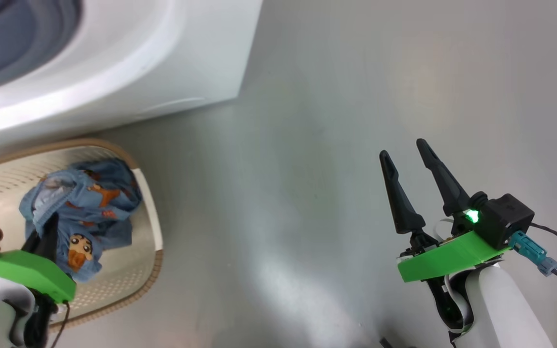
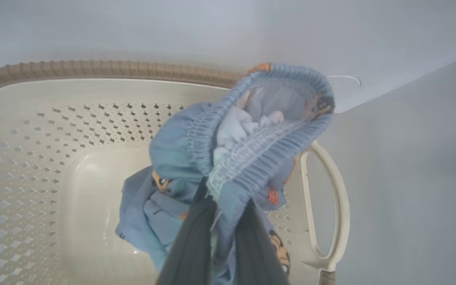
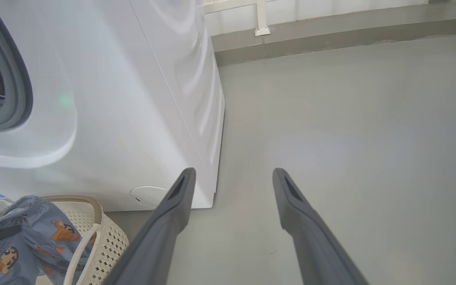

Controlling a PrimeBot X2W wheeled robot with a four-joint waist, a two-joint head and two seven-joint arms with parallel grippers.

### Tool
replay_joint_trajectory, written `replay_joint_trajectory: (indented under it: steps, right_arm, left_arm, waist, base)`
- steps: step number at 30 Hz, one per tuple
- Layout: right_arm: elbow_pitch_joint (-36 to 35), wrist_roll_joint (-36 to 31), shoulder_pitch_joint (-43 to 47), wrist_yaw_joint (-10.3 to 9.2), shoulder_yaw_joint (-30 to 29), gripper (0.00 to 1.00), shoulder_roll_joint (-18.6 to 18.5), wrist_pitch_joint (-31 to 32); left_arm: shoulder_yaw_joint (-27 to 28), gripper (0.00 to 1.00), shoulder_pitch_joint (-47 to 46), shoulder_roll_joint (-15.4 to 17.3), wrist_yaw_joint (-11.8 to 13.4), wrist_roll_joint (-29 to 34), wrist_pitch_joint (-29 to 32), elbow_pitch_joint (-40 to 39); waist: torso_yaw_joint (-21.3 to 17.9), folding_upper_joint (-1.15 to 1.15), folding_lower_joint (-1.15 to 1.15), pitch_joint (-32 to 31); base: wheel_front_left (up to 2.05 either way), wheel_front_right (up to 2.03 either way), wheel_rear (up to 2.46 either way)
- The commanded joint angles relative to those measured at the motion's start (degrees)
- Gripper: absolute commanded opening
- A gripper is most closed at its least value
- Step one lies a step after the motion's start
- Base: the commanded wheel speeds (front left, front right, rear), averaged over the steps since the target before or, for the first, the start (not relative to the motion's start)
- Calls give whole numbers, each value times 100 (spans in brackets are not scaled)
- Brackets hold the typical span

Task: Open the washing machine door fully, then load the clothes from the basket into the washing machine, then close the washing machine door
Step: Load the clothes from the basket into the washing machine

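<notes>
Left wrist view looks down into the basket (image 2: 54,130), a cream tub with perforated sides and a brown woven-look rim. Its one load is the clothes (image 2: 196,134), a small bundle of light blue fabric printed with orange and brown cartoon figures. The left tool (image 2: 226,194) is clenched on this bundle, with a fold of cloth pinched between its two dark fingers. The ribbed elastic waistband stands up above the fingertips, and the rest of the fabric hangs toward the pale basket bottom. Whether the lowest folds touch that bottom cannot be told. In the head view the basket sits on the grey floor (image 1: 331,145), just beside the front of the washing machine (image 1: 162,58). The grey gasket (image 3: 18,79) of the machine's round opening shows in the right wrist view. The right tool (image 1: 401,149) is released, fingers spread wide and holding nothing, over bare floor well apart from the basket.
</notes>
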Motion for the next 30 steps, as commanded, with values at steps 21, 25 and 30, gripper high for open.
replay_joint_trajectory:
  steps: [21,25,30]
  right_arm:
    - [330,-281,519,9,-10,100,-7,-27]
    - [373,-308,618,9,-56,100,-7,-27]
    - [417,-317,730,9,-68,100,-7,-27]
  left_arm:
    - [2324,0,1735,-840,-9,1598,-77,-1896]
    - [2658,0,1991,-1032,-9,1979,-77,-2239]
    - [3083,0,2309,-1251,-9,2487,-77,-2721]
  waist:
    - [765,0,1,-1955]
    - [832,0,1,-2240]
    - [874,0,1,-2549]
  base:
    - [0,0,0]
    - [0,0,0]
    - [0,0,0]
